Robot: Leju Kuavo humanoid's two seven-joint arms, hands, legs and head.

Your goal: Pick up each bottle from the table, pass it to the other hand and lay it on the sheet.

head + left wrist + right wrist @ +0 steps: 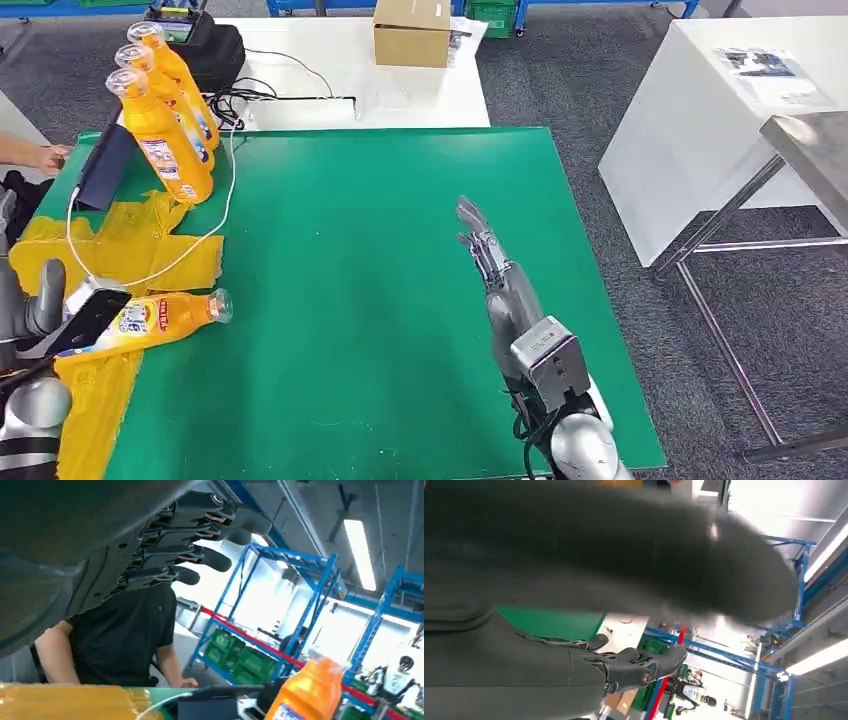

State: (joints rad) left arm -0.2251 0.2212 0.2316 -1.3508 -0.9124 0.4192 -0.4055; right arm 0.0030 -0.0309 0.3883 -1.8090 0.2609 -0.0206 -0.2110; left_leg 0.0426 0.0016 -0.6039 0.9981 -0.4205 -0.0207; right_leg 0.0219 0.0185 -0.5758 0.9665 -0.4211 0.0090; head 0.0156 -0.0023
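Observation:
One orange bottle [160, 318] lies on its side at the edge of the yellow sheet [120, 250], its clear cap pointing towards the table's middle. My left hand [62, 312] hovers high above the table. In the left wrist view its fingers [200, 557] are stretched out and hold nothing. Three more orange bottles [160, 130] stand in a row at the far left; one bottle [307, 695] shows in the left wrist view. My right hand [482, 245] is held out flat over the right side of the green table [380, 250], fingers [644, 667] straight and empty.
A white cable [215, 225] runs across the sheet past a dark tablet [105, 165]. A person in black [120, 635] stands at the far left, hand [42, 157] on the table edge. A black bag [212, 48] and cardboard box [410, 32] sit behind; white and steel tables stand to the right.

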